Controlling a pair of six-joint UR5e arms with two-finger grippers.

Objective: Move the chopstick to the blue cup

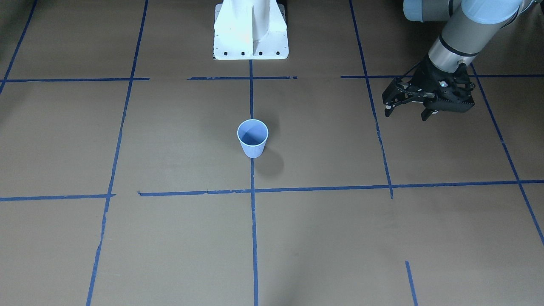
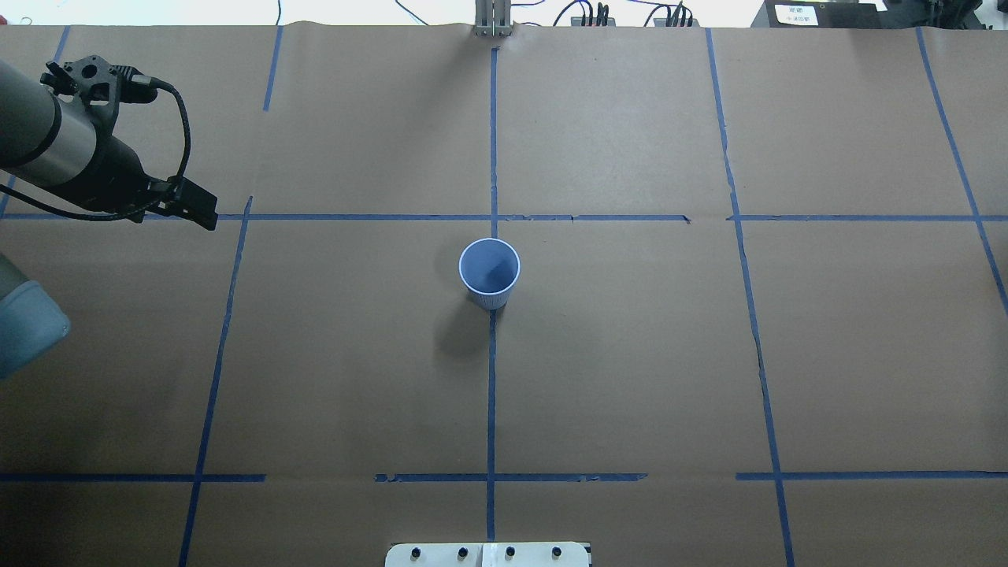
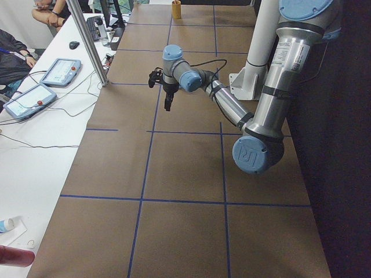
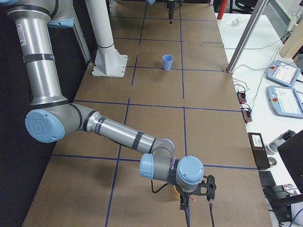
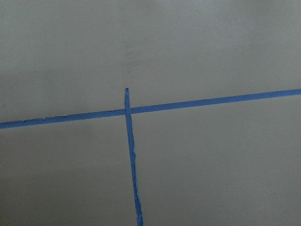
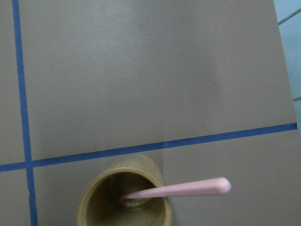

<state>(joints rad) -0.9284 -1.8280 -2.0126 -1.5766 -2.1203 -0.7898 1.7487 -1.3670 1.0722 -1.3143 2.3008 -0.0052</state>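
One pink chopstick point(image 6: 183, 188) leans in a wooden pot point(image 6: 141, 162), far from the blue cup point(image 1: 253, 148), on the robot's right side. The right gripper point(image 4: 182, 204) is out there too; its fingers are open. The left gripper point(image 1: 406, 113), also far from the blue cup, has its fingers spread and empty. It is best to pinch the stick near its top and lift straight up, so the pot does not tip.

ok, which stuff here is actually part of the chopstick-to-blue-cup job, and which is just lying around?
Job:
- chopstick, standing in a tan holder
- blue cup, upright mid-table

Lying about:
- two teach pendants
- a mouse
- a red cylinder

All three are on the white side table.
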